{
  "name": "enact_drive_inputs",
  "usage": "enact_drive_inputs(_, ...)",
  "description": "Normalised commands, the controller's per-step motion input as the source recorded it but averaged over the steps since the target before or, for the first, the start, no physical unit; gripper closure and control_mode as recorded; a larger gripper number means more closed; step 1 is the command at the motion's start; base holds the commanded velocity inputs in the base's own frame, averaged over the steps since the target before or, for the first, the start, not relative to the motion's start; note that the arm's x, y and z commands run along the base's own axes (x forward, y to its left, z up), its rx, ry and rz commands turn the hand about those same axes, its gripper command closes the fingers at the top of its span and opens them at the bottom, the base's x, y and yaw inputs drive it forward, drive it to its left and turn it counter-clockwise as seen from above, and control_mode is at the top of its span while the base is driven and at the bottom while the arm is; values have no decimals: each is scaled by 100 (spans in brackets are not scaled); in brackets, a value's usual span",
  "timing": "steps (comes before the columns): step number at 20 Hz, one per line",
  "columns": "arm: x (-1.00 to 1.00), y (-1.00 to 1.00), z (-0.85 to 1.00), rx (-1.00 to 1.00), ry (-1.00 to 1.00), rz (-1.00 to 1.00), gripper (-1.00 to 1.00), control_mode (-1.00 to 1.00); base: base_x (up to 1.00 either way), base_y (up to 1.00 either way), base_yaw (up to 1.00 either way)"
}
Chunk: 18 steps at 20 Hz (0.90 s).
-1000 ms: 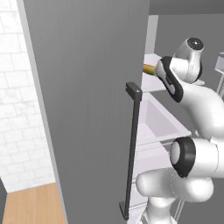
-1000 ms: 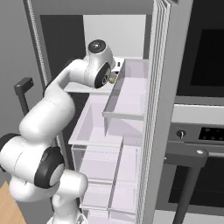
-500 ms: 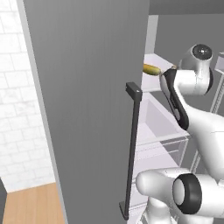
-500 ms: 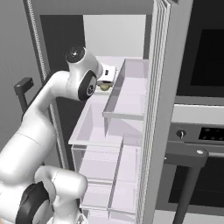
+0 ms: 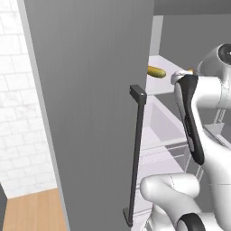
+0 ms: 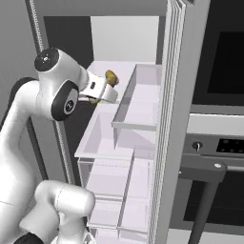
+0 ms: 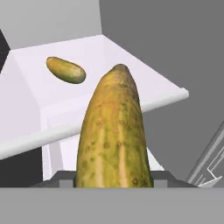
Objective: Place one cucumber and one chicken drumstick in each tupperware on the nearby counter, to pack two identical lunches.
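Since a second ago I've drawn the arm back out of the fridge; my gripper (image 6: 106, 91) is clenched on one cucumber (image 7: 114, 135), taken lengthwise. Its twin (image 7: 66, 70) lies on the shelf (image 7: 144, 74). Firm, light, bumpy-skinned; mid-body pinch suits

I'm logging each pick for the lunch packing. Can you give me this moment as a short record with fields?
place: open fridge, at its upper shelf
gripper: shut on the cucumber
held cucumber: yellow-green, pointing away from the hand, off the shelf
second cucumber: lying on the upper shelf
fridge door: open, with a dark handle
beside the fridge: oven
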Motion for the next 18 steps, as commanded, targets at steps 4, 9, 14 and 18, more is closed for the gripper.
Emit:
enact_drive_inputs(4, -100, 52, 7, -4, -7, 1, 100, -100, 0, 0, 0)
enact_drive_inputs(9, -100, 32, -5, -11, -12, 13, 100, -100, 0, 0, 0)
enact_drive_inputs(14, -100, 19, -12, -1, -11, 23, 100, -100, 0, 0, 0)
enact_drive_inputs(18, -100, 23, -24, 0, -18, 26, 100, -100, 0, 0, 0)
